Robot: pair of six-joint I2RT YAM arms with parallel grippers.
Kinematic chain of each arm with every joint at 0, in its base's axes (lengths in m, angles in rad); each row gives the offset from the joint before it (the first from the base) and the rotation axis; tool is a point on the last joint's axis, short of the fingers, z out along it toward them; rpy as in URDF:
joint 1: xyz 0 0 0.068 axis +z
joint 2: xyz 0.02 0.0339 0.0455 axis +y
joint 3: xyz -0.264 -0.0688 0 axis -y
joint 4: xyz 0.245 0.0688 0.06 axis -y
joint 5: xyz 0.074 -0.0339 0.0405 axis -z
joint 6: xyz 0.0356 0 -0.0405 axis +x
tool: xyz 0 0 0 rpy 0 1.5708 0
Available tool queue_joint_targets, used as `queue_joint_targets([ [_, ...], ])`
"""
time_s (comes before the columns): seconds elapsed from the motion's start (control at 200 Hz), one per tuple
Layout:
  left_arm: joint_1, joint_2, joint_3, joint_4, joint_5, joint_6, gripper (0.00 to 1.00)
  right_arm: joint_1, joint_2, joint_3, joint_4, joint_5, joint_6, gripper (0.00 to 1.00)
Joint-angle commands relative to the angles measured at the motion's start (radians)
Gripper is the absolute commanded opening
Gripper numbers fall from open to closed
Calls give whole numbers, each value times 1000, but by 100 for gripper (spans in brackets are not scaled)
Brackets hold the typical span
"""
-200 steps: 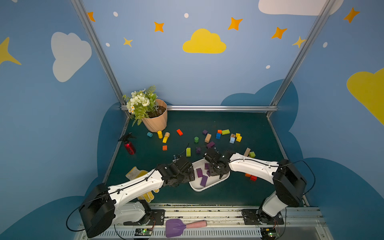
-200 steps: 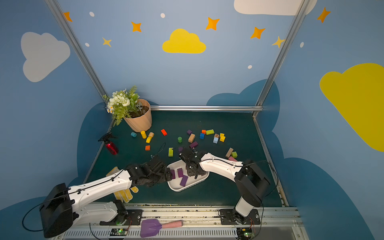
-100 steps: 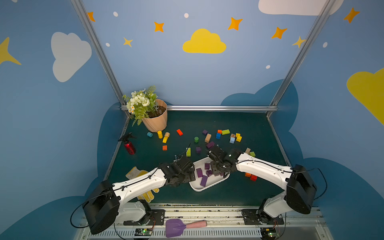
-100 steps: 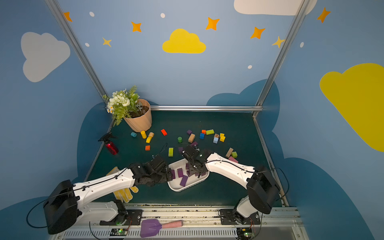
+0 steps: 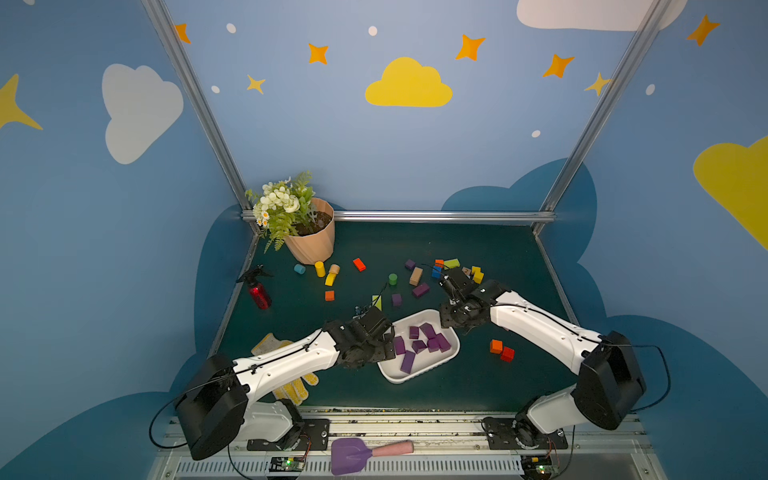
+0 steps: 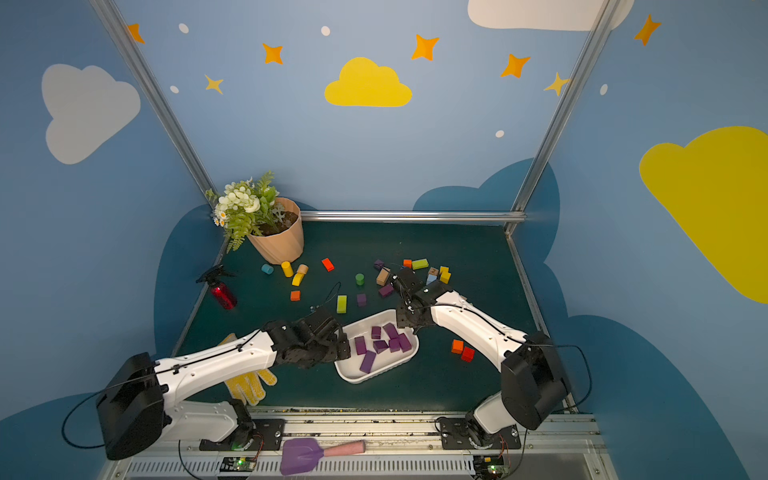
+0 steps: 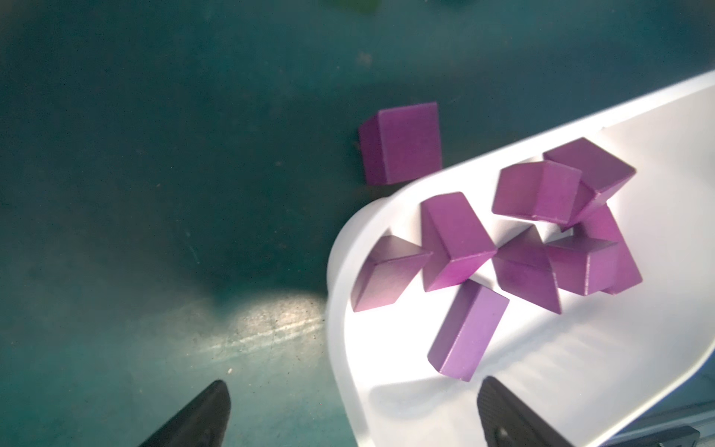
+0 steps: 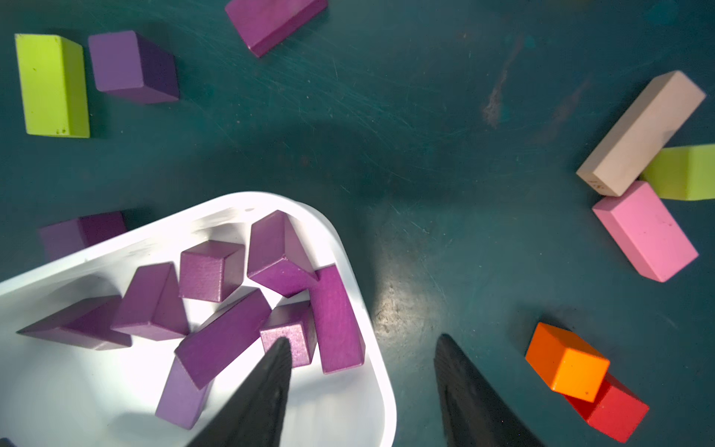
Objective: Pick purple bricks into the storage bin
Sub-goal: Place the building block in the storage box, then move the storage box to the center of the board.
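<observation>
Storage bin point(image 5: 390, 376) sits skewed on the dark green worktop point(image 5: 478, 386), front middle, between the two arms. About eight purple bricks point(image 5: 419, 345) lie inside in a loose heap, several leaning on their neighbours; both wrist views show the heap plainly point(image 8: 216, 271).

Left claw point(image 5: 386, 336) hangs at the bin's left end, spread wide, gripping nothing. In the left wrist view one finger point(image 7: 503, 418) is over the bin and the other point(image 7: 201, 418) over bare worktop.

Right claw point(image 5: 451, 324) is at the bin's far right corner, parted and empty. In the right wrist view one finger point(image 8: 267, 387) stands over the bricks in the bin and the other point(image 8: 468, 394) outside the rim.

Purple bricks not in the bin:
- one brick point(image 7: 402, 143) just outside the rim, visible in both wrist views; cannot tell whether it touches the rim
- cube point(image 5: 396, 299) behind the bin, beside a lime block point(image 5: 377, 302)
- oblong point(image 5: 420, 290) near the cube
- small one point(image 5: 410, 264) further back

Right of the bin are an orange cube point(image 5: 496, 345) and a red cube point(image 5: 507, 354), touching. A pink block point(image 8: 642, 232) lies against a beige block point(image 8: 638, 131). Back left corner holds a peach flowerpot point(image 5: 311, 245), with a red spray bottle point(image 5: 259, 291) nearer the front. A yellow glove point(image 5: 291, 386) lies under the left arm. A purple scoop point(image 5: 349, 453) rests on the front rail.
</observation>
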Motion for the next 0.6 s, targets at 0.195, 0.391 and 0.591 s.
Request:
queue_joint_targets([
  [0.195,70,-64,32,-48,32,39,100,-22,63,-2,48,-132,-86,60],
  [0.391,146,-133,17,-49,87,39,100,-25,103,-7,51,-175,-117,59],
  [0.591,209,-212,18,-76,97,45,100,-13,91,-42,88,-221,-49,56],
])
